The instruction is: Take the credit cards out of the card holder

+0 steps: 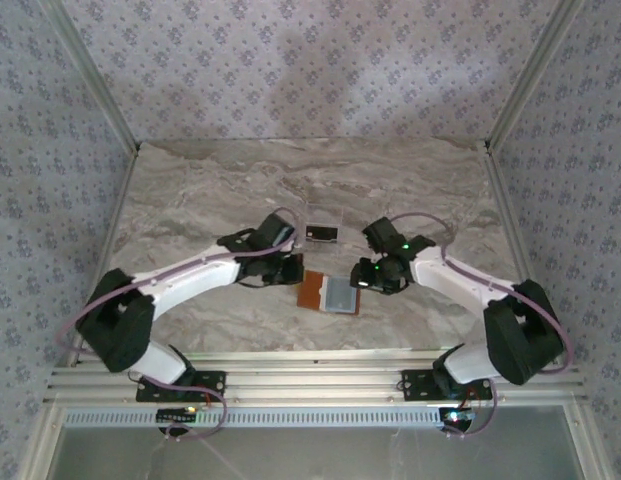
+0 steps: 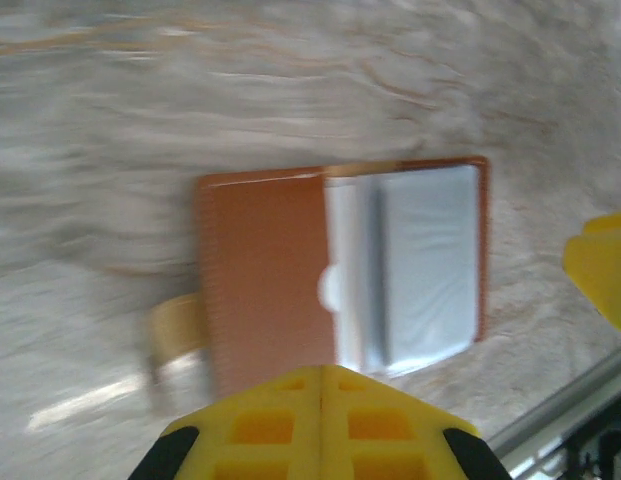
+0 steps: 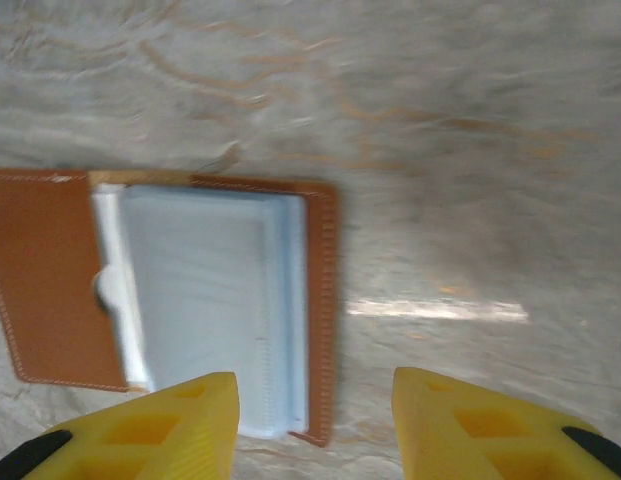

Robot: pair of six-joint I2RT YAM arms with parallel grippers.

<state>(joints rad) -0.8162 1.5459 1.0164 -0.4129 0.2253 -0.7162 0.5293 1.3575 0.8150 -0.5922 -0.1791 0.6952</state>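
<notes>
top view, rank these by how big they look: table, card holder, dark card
1. table, by far the largest
2. card holder, lying open
3. dark card, smallest, though it lies slightly farther from the camera

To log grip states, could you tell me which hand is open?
The right hand: its yellow fingers stand apart by the card holder, while the left hand has its fingers pressed together.

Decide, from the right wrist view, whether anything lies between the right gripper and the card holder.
Nothing visible does. The right gripper hangs open just above the card holder. The holder lies spread open on the marble table, with nothing resting on it or covering it.
</notes>
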